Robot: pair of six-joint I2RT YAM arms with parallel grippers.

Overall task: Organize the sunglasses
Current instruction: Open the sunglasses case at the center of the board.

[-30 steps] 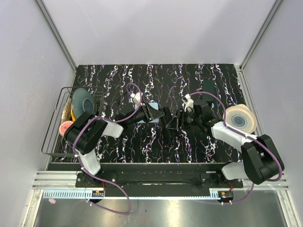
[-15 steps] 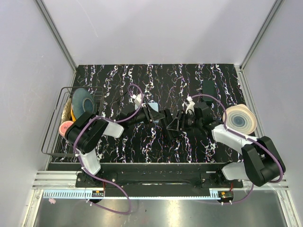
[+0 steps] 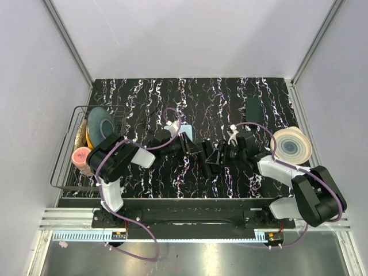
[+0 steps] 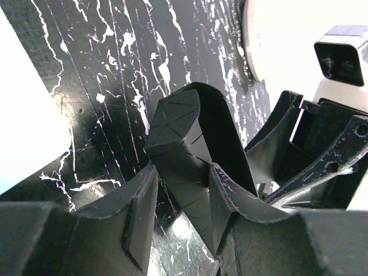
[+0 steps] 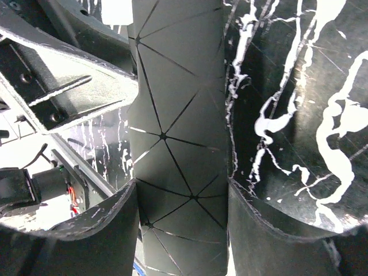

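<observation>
A black sunglasses case (image 3: 211, 155) with a triangle-fold pattern hangs between both grippers at the table's middle. My right gripper (image 3: 218, 154) is shut on it: in the right wrist view the case (image 5: 178, 115) fills the gap of the gripper (image 5: 183, 190) and touches both fingers. My left gripper (image 3: 197, 148) reaches in from the left. In the left wrist view a curved flap of the case (image 4: 178, 132) stands in the gripper (image 4: 181, 172), against the right finger, with a gap to the left finger. I cannot make out the sunglasses themselves.
A wire rack (image 3: 63, 167) with coloured dishes stands at the left edge. A pale round stack of dishes lies at the right. A light blue-white thing (image 3: 185, 131) sits just behind the left gripper, and a small dark thing (image 3: 252, 105) at the back right.
Both grippers and the case have shifted a little toward the near edge and to the right. The left arm has bent closer in. Neither gripper's opening has changed.
</observation>
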